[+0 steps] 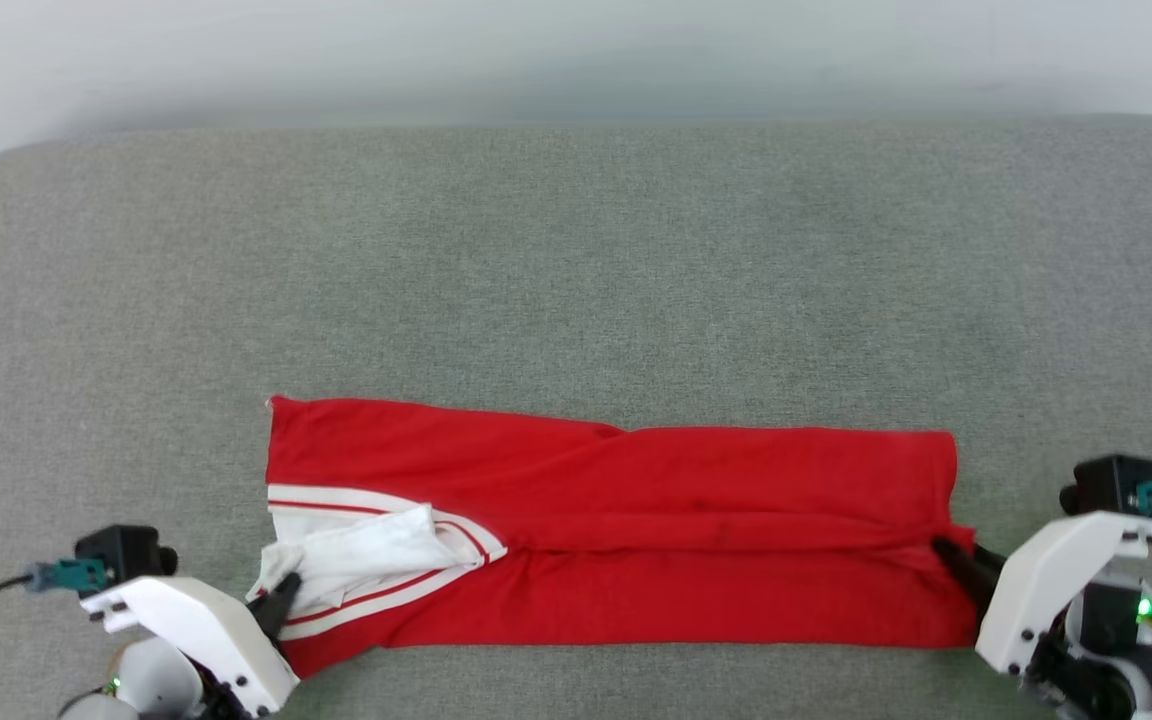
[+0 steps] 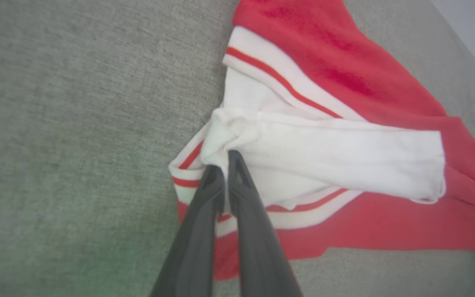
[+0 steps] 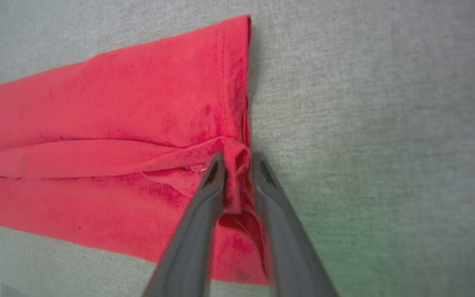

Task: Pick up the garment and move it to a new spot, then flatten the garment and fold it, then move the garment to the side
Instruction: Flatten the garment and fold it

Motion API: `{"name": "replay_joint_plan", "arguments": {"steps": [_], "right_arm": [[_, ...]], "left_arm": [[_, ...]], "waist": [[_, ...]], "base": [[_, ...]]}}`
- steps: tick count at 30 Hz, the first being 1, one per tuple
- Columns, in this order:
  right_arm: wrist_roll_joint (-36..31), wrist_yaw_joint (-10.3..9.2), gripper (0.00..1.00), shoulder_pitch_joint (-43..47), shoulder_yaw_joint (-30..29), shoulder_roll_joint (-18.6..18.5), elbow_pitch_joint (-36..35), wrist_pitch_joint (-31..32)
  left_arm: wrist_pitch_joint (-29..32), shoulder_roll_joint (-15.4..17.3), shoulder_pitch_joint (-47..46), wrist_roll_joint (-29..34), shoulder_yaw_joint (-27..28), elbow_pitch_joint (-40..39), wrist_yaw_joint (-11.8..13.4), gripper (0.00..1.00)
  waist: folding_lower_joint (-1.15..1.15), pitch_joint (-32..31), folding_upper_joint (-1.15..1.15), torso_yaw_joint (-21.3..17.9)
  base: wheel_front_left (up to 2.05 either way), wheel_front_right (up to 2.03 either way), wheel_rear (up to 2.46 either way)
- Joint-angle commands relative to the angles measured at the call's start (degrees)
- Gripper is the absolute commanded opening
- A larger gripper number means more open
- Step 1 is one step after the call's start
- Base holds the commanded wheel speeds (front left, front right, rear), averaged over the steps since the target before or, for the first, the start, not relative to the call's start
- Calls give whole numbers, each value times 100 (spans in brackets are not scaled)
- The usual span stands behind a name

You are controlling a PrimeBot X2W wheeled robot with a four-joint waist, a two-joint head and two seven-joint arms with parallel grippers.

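- At 6 o'clock in the head view, the garment (image 1: 636,530) lies on the grey fabric-covered tabletop (image 1: 576,250). It forms one long red band running from 9 to 3 o'clock, close to my side of the surface.
- Its long edges are turned in toward the middle and meet along a ridge that runs the length of the band. The white sleeve (image 1: 366,555) with its striped trim sits tucked on top at the 9 o'clock end.
- My left gripper (image 1: 281,598), at 8 o'clock, has its fingers together, clamped on a bunched corner of that sleeve. The left wrist view shows the white cloth puckered right at the tips.
- My right gripper (image 1: 948,553), at 4 o'clock, is nipped on the red cloth at the band's 3 o'clock end. The right wrist view shows a small fold of fabric caught between the two fingers, which stand only a sliver apart around it.
- Done, as I judge it: the garment has a spot on the tabletop, it lies flat without big wrinkles, and the lengthwise fold is in.
- Left, as I judge it: fold the band across itself into a compact packet, then shift that packet to the side.
- I'd put the task a little past halfway, with the fold partly made and the final move not yet started.
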Motion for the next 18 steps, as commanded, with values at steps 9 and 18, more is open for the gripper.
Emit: {"name": "replay_joint_plan", "arguments": {"steps": [9,18], "right_arm": [[23,-2,100,518,354,-68,-279,-1296],[-4,-2,100,354,119,-456,-1051,-916]], "left_arm": [[-1307,-315,50,696,-37,120,-6,100],[-2387,-259,-50,1816,-145,-778,522,100]], "waist": [[1,-303,0,-181],[1,-534,0,-230]], "base": [[0,0,0],[0,0,0]]}}
